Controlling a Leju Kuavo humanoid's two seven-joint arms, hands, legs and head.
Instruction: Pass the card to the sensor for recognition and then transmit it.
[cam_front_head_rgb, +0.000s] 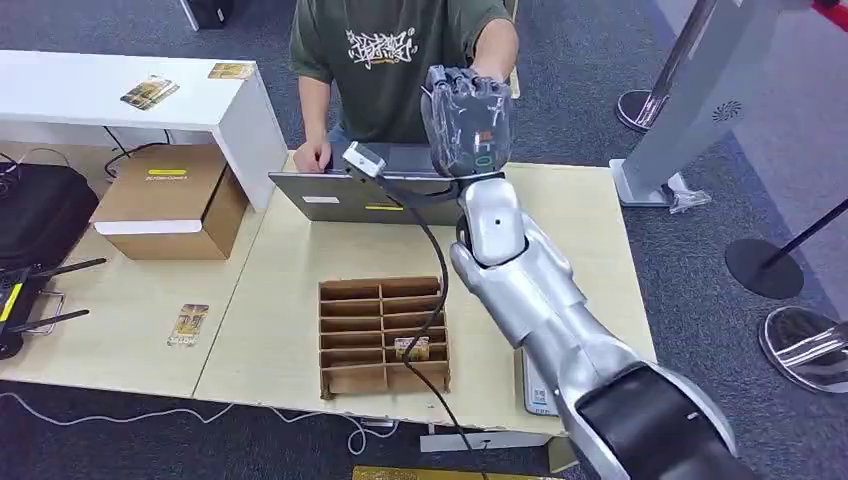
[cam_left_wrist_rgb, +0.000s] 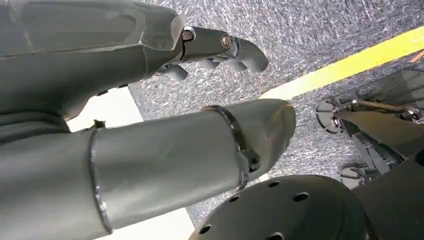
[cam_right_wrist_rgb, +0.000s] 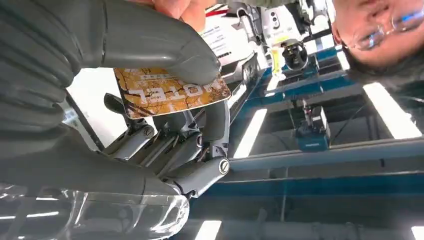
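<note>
Grey carpet around a tan table (cam_front_head_rgb: 280, 300); person (cam_front_head_rgb: 400, 60) seated behind a laptop (cam_front_head_rgb: 340, 195). Right hand (cam_front_head_rgb: 467, 120) raised toward them, pinching the card (cam_right_wrist_rgb: 170, 92) under its thumb; person's fingers (cam_right_wrist_rgb: 180, 7) touch it. Left hand (cam_left_wrist_rgb: 150, 45) hangs over the floor, empty, fingers loosely apart.

The card (cam_right_wrist_rgb: 170, 92) is golden-brown with a cracked pattern and pale lettering. It seems pinched flat, held raised at twelve o'clock above the table.
</note>
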